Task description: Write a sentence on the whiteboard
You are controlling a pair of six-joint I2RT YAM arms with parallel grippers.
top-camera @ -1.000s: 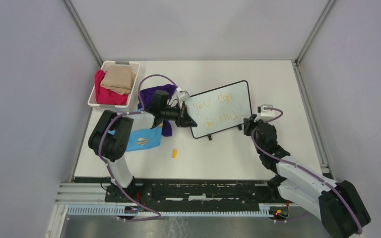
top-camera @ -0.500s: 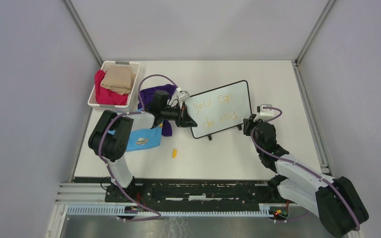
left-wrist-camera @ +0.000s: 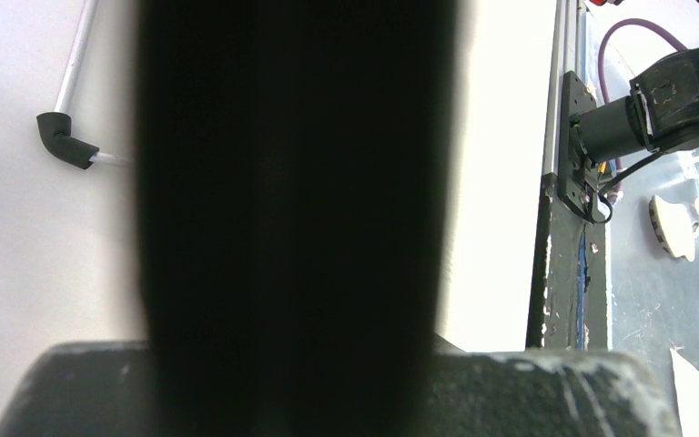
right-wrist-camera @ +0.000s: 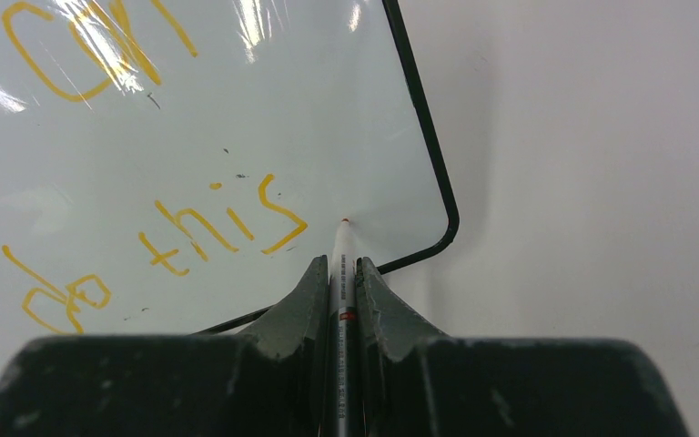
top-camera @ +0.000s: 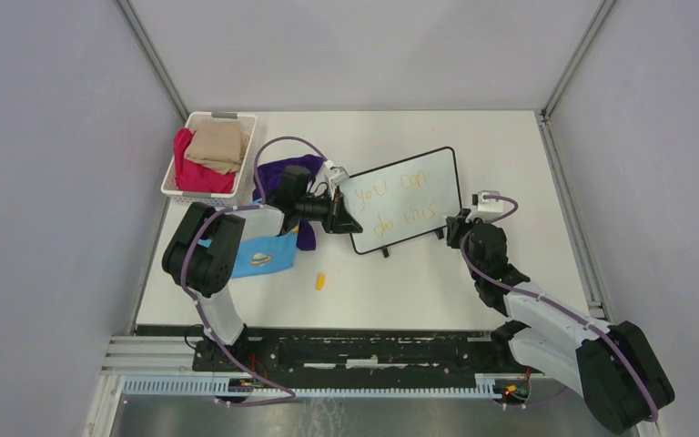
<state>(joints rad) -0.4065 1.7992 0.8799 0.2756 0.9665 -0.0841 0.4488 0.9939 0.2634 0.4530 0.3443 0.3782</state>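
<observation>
Right wrist view gives me the clearest reading: my right pincer [right-wrist-camera: 341,264] is clenched on a white marker [right-wrist-camera: 342,241], whose barrel runs up between the two fingers. Its tip sits at the whiteboard [right-wrist-camera: 328,118], just right of the last letter and close to the lower right corner of the black frame. I cannot tell whether the tip touches the surface. The barrel carries a red band and a line of fine print, too small for me to read.

The sentence [right-wrist-camera: 223,228] is in thin yellow-orange strokes. From here I read "do this" on the lower line. Above it is the end of another word, cut by the top of the picture and crossed by glare.

From the top external view the whole board [top-camera: 437,177] stands tilted on the table [top-camera: 419,282], between my two arms, on two small black feet. Its writing [top-camera: 396,202] reads "you can" over "do this".

My left pincer [top-camera: 344,221] is at the board's left edge and closed on it. In the left wrist view a broad black band fills the middle of the picture, so I see nothing of the fingers there.

To the left stand a white basket [top-camera: 170,177] with red and tan cloth, a purple cloth [top-camera: 287,171] and a blue cloth [top-camera: 264,257]. A small yellow cap [top-camera: 321,281] lies alone on the table in front of the board.
</observation>
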